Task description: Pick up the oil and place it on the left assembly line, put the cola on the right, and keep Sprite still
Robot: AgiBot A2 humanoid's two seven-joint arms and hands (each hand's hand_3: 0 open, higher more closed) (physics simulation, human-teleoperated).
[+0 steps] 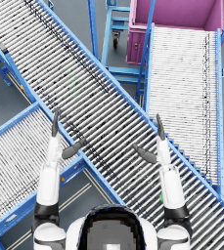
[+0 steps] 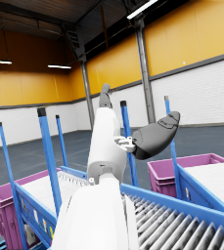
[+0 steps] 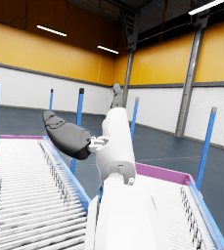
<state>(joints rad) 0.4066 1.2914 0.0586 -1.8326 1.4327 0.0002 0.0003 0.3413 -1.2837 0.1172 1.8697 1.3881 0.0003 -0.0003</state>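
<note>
No oil or cola bottle shows in any view, only a bit of the green Sprite bottle beside my right forearm. My left hand [image 1: 59, 141] hangs open above the blue rail between the left roller line [image 1: 11, 161] and the long middle roller line [image 1: 94, 112], thumb spread toward the middle. My right hand [image 1: 155, 146] is open too, over the middle line near its right rail. The left wrist view shows my left hand [image 2: 133, 132] holding nothing, fingers straight. The right wrist view shows my right hand [image 3: 91, 132] equally bare.
The right roller line [image 1: 182, 97] runs up to a pink bin [image 1: 182, 14]. Blue frame rails and posts [image 1: 93, 29] border every line. More pink bins [image 2: 191, 171] stand at the line ends. Grey floor lies between the frames.
</note>
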